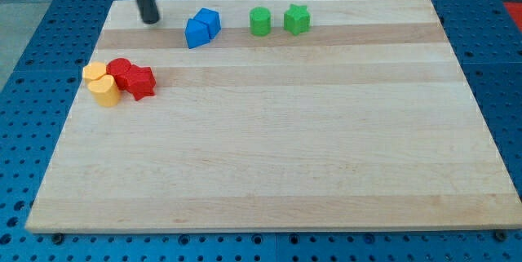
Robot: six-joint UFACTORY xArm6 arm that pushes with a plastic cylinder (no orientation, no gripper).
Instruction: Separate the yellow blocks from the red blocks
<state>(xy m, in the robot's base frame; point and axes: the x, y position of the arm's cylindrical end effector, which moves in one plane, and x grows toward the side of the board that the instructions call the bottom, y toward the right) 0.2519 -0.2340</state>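
Observation:
Two yellow blocks sit at the view's left: one rounded yellow block (pixel 95 72) and a yellow cylinder (pixel 105 91) just below it. They touch a red round block (pixel 121 73) and a red star-like block (pixel 141 82) on their right. All form one tight cluster. My tip (pixel 151 19) is at the view's top left, well above the cluster and left of the blue blocks, touching no block.
Two blue blocks (pixel 201 28) stand together at the top middle. A green cylinder (pixel 259 21) and a green star block (pixel 297 19) stand to their right. The wooden board (pixel 285 148) lies on a blue perforated table.

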